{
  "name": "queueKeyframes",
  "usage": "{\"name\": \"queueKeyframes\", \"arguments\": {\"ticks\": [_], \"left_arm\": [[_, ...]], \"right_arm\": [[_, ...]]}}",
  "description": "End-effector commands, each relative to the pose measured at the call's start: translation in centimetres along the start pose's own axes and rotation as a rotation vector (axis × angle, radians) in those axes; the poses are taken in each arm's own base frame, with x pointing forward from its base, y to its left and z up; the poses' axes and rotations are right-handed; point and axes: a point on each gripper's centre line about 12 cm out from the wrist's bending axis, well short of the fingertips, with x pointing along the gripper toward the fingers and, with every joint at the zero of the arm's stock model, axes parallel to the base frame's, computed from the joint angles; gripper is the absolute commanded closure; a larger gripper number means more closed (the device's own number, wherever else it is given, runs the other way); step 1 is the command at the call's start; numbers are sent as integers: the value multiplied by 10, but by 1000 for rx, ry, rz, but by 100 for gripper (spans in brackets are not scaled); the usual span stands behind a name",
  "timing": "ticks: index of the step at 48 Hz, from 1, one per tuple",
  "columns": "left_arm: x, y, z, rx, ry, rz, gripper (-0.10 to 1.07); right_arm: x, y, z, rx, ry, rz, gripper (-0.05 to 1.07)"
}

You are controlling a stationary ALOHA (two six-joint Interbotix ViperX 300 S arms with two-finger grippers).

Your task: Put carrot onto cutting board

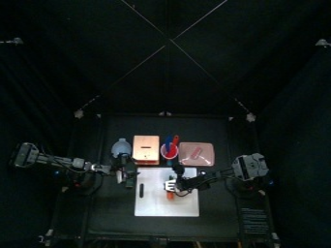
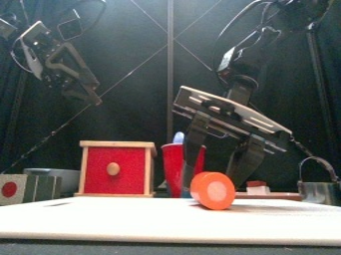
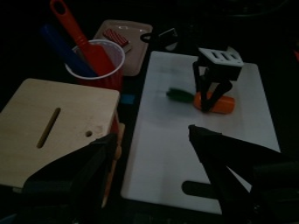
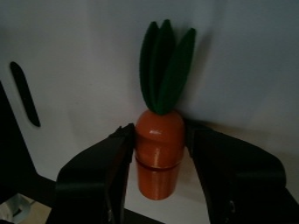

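Black curtains (image 1: 52,87) pen in a small black table (image 1: 104,221). The white cutting board (image 3: 205,114) lies on it, the carrot (image 4: 162,157) resting on the board. The right hand (image 4: 160,162) straddles it, jaws wide. The left hand (image 3: 152,162) hangs open above.

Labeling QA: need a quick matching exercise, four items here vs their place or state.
Items:
1. carrot
2. cutting board
3. right gripper
4. left gripper

Places or states:
A. raised, off to the side of the board
B. lying on the white board
C. open, jaws either side of the carrot
D. flat on the table, under the carrot

Pairs: 1-B, 2-D, 3-C, 4-A
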Motion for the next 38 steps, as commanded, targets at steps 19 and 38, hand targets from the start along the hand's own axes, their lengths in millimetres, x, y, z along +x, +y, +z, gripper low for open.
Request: {"name": "queueKeyframes", "arguments": {"ticks": [19, 38], "left_arm": [[0, 0, 5, 1, -11, 0, -1], [0, -3, 7, 0, -16, -25, -1]], "right_arm": [[-14, 16, 2, -35, -16, 54, 10], [-48, 14, 9, -45, -50, 44, 10]]}}
